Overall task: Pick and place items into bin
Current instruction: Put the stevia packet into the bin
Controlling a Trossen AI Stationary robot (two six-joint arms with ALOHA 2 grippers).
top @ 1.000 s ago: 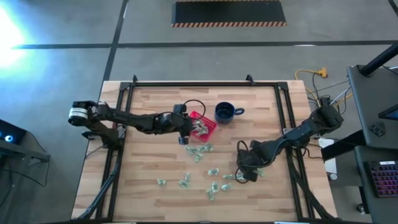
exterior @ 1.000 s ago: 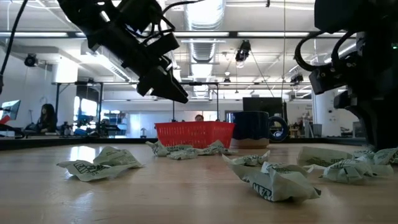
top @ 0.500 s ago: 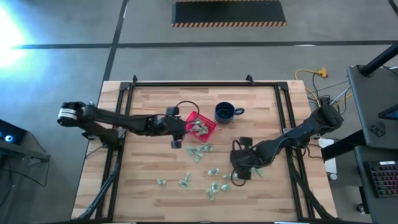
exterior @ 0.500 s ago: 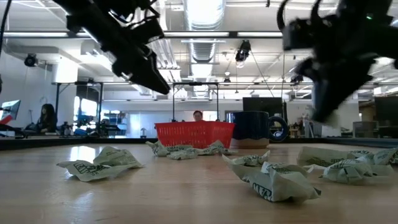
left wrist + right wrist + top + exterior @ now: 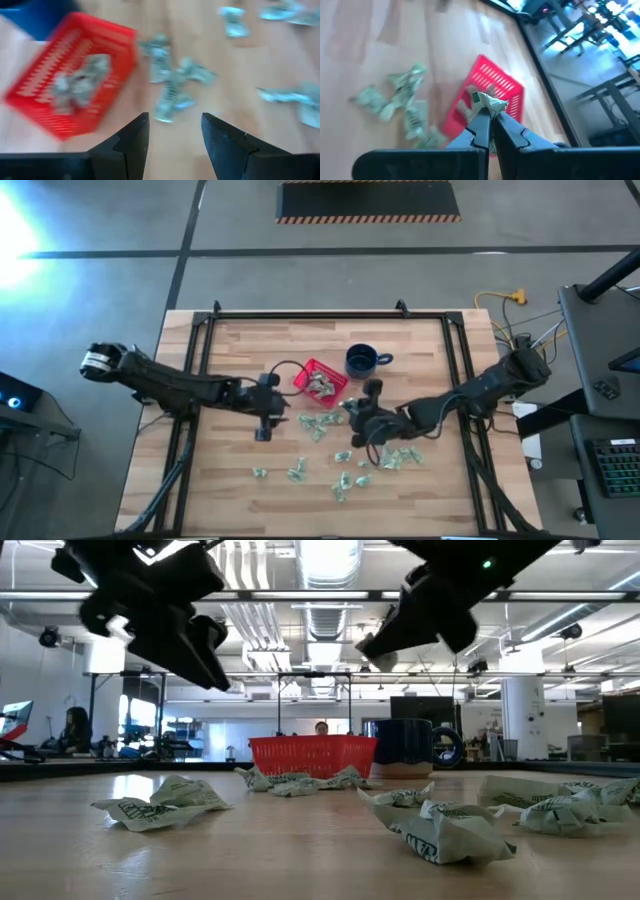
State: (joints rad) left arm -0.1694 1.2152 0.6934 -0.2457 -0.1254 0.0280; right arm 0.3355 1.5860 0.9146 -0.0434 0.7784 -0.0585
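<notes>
While seen from above, the red bin [image 5: 320, 380] sits near the table's middle, toward the far edge, beside a blue mug [image 5: 362, 361]; wrapped items [image 5: 322, 423] scatter toward the near edge. Left gripper [image 5: 262, 430] hovers near the bin; right gripper [image 5: 352, 412] is close on the bin's other side. Left wrist: fingers [image 5: 131, 142] spread, empty. Right wrist: fingers [image 5: 482, 131] pinch one item [image 5: 488, 102] near the bin

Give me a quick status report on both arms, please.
Right tool shut on item, nearing red bin. Left tool open, empty, beside bin. Nothing blocking.
</notes>
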